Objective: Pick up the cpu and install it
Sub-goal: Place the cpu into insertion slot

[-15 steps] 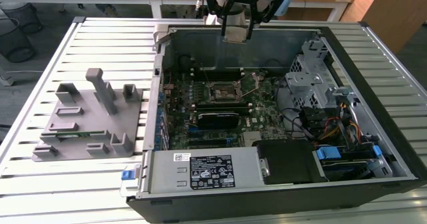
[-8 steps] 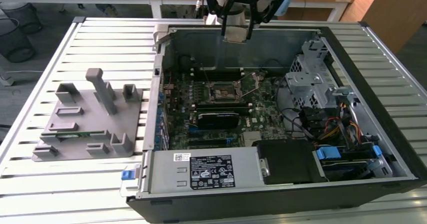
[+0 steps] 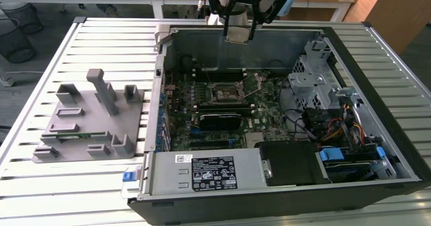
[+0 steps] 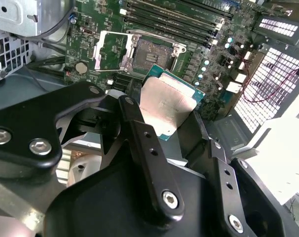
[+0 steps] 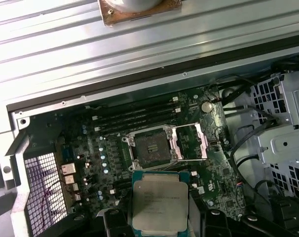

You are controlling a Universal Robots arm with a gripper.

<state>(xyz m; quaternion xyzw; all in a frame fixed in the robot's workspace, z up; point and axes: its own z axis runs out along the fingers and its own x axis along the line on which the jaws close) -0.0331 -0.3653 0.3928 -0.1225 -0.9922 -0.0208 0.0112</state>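
My gripper is shut on the cpu, a flat square chip with a silvery top, and holds it in the air above the motherboard in the open computer case. In both wrist views the cpu sits between the black fingers, hovering over the motherboard. The black-framed socket lies open below, its metal load plate folded to the side.
Memory slots run beside the socket. A metal drive cage and cables fill the exterior view's right of the case, with a power supply at the near side. A grey fixture holding a green memory stick stands on the slatted table.
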